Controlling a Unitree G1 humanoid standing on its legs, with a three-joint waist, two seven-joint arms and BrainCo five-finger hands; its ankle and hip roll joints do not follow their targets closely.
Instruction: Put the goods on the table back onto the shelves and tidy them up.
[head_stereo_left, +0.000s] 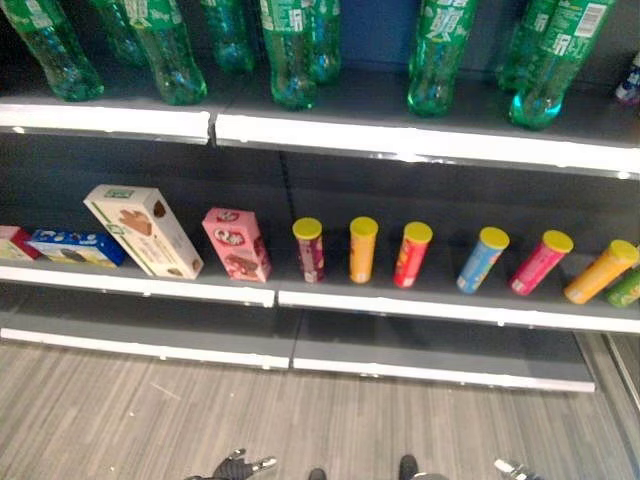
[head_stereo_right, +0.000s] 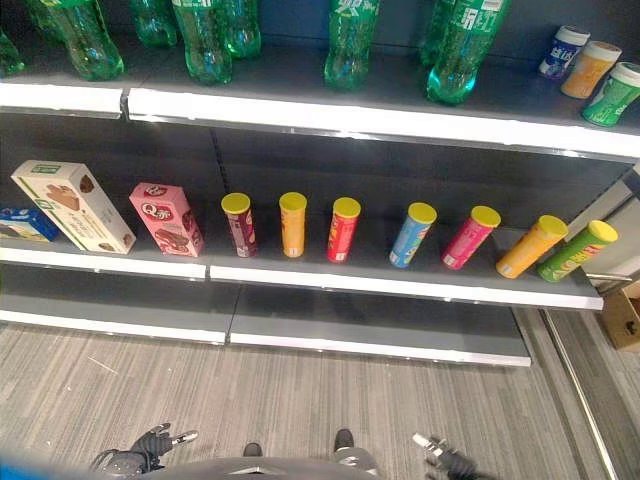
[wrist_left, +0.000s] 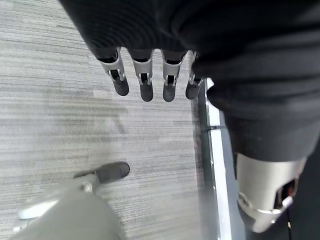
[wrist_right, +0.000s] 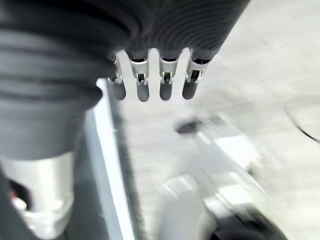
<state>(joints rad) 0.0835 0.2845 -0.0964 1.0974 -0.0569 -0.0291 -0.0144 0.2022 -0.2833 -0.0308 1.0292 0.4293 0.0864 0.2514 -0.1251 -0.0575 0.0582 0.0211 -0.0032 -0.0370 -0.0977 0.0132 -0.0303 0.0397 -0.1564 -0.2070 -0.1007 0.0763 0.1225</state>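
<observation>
We stand facing the middle shelf with left robot hand and right robot hand hanging open and empty, so we judge the next move is fetching goods.

Green bottles on upper shelf, yellow-lidded tubes, snack boxes below

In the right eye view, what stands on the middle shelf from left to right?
Blue box → cream box → pink box → maroon can → orange can → red can → blue can → pink can → amber can → green can.
</observation>
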